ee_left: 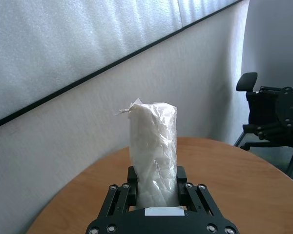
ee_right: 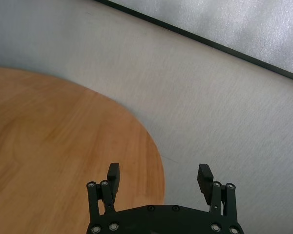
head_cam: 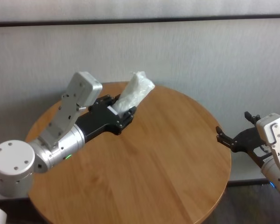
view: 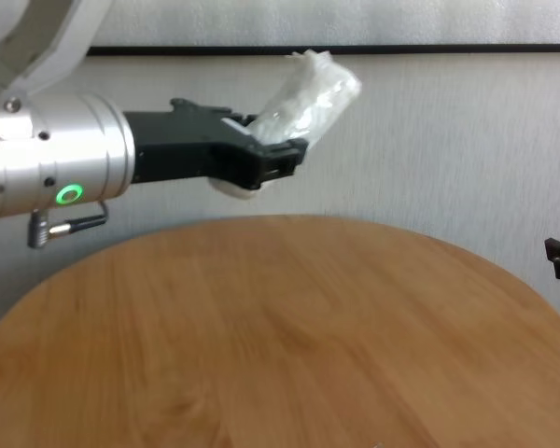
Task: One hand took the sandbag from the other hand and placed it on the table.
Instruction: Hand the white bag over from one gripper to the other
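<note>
The worktop [head_cam: 144,163] was a large round slab of light-brown wood with visible grain and a smooth sheen, standing close to a pale grey wall. Its boards ran in long strips across the surface. As far as the head and chest views showed, its surface lay bare; its nearest edge fell outside both views, so that strip could not be judged.

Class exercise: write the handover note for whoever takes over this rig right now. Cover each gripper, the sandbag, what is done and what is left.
Left gripper: shut on the sandbag, held in the air above the table's far part.
Right gripper: open, empty, beside the table's right edge, apart from the bag.
Done: bag gripped and raised.
Left: pass it to the right gripper, then set it on the table.
</note>
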Controlling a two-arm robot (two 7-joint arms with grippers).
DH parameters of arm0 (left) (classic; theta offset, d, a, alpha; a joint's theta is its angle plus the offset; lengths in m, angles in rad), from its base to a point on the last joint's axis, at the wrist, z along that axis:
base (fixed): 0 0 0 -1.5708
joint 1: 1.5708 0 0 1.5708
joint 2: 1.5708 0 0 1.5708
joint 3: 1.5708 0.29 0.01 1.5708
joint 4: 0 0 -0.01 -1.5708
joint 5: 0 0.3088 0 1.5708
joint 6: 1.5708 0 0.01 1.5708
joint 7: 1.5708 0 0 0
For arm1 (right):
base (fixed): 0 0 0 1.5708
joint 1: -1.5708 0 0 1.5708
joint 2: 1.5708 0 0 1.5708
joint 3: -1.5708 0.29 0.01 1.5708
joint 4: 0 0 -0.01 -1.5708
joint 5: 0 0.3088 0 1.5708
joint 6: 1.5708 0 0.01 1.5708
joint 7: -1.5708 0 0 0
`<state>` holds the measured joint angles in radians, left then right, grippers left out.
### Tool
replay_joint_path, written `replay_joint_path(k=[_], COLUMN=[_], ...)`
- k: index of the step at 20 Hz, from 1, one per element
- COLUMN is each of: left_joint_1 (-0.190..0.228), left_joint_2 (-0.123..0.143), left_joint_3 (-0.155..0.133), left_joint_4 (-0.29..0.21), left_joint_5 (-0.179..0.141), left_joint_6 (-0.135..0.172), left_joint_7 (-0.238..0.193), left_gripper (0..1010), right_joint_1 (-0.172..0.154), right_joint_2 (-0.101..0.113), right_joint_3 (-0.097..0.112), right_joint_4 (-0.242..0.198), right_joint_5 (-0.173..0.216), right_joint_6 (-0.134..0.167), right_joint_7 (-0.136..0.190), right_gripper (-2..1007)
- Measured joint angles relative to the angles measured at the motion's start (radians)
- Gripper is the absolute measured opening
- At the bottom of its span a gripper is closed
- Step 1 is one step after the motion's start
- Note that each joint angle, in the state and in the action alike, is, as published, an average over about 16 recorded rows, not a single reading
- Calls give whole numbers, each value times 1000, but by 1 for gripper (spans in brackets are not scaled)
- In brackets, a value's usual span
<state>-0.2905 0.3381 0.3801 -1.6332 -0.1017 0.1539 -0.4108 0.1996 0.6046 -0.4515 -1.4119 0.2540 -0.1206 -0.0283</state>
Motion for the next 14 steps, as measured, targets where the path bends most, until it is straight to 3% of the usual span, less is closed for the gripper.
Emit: replay_joint_path(k=[14], left_joint_1=[-38], left_joint_2=[13], left_joint_3=[52], left_joint_4=[-19], left_joint_5=[-50], left_joint_6=[12], left_joint_7=[-37], left_gripper=[485], right_joint_1=[0], right_joint_2=[0], right_joint_3=[0], right_joint_4=[0], right_joint_5=[0], right_joint_6=[0], right_joint_7=[0], right_gripper=[1005])
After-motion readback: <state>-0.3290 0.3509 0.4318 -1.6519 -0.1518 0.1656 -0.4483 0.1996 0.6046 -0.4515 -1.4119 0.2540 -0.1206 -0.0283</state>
